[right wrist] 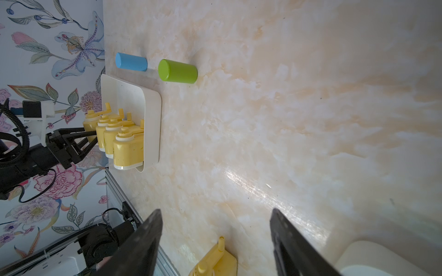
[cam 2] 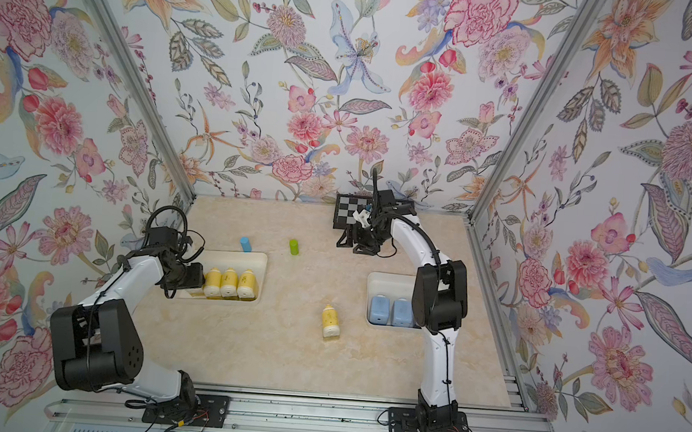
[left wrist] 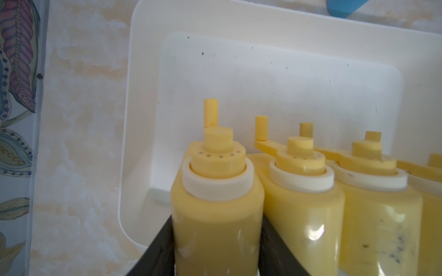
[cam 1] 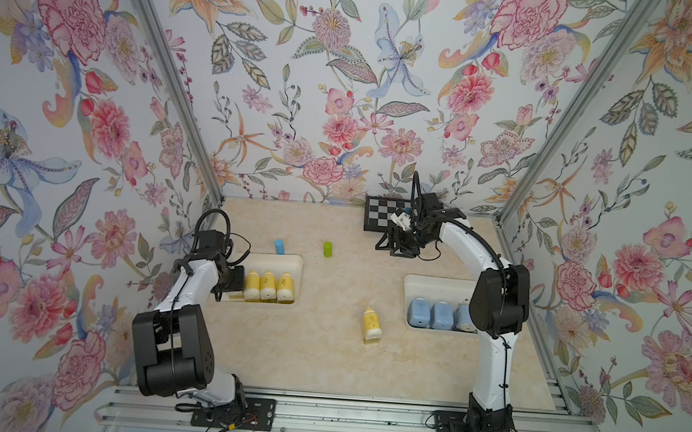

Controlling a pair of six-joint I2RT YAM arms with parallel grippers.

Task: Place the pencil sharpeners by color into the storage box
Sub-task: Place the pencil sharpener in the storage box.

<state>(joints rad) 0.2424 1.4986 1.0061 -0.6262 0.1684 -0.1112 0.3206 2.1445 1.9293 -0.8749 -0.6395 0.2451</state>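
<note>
Left wrist view: left gripper [left wrist: 216,229] clamps a yellow sharpener [left wrist: 216,203] inside the box [left wrist: 263,78]; next, release it, leaving the loose sharpener [cam 1: 371,325] to the open right gripper [right wrist: 215,215].

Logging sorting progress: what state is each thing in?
left gripper: shut on held yellow sharpener
held yellow sharpener: in left tray
other yellow sharpeners: in left tray
loose yellow sharpener: lying on table, unsorted
blue sharpeners: in right tray
right gripper: open, empty
blue cylinder: upright
green cylinder: upright
</note>
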